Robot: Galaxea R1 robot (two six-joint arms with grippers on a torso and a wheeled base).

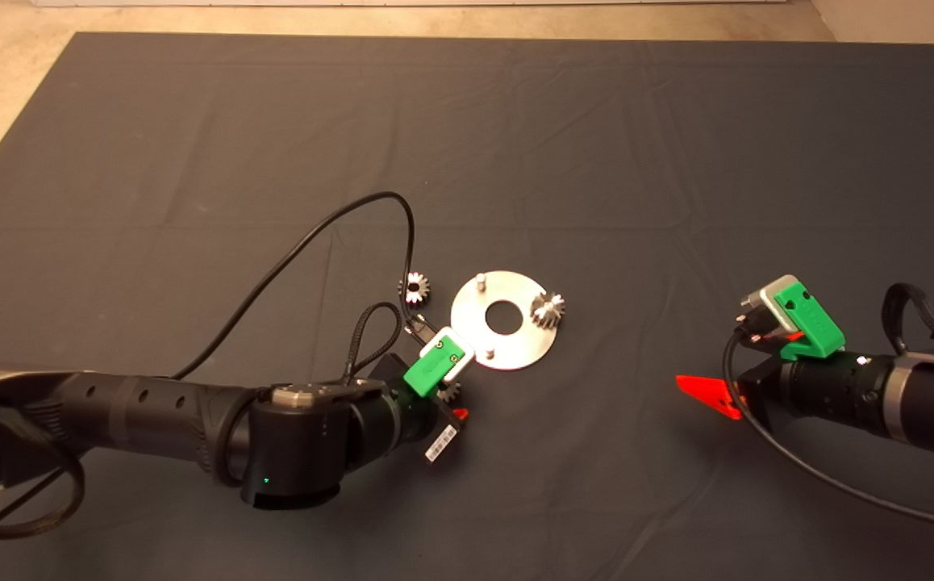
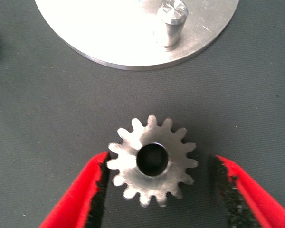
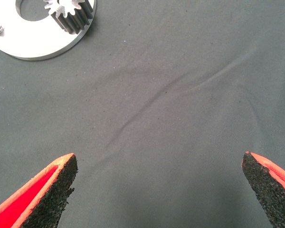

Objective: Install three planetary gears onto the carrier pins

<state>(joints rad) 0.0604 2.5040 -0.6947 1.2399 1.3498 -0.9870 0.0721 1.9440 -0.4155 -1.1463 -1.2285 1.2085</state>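
Left pincer [image 2: 156, 190] straddles gear [image 2: 152, 160] — unclamped

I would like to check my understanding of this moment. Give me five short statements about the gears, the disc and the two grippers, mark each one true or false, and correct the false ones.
1. One planetary gear already sits on the disc. True.
2. The left gripper is shut on a gear. False: its fingers are open on either side of a gear lying flat on the mat, one pad near the teeth, the other clearly apart.
3. All three carrier pins are filled. False: two pins stand bare.
4. A third gear lies on the mat beside the disc. True.
5. The right gripper holds a gear. False: it is open and empty above bare mat.
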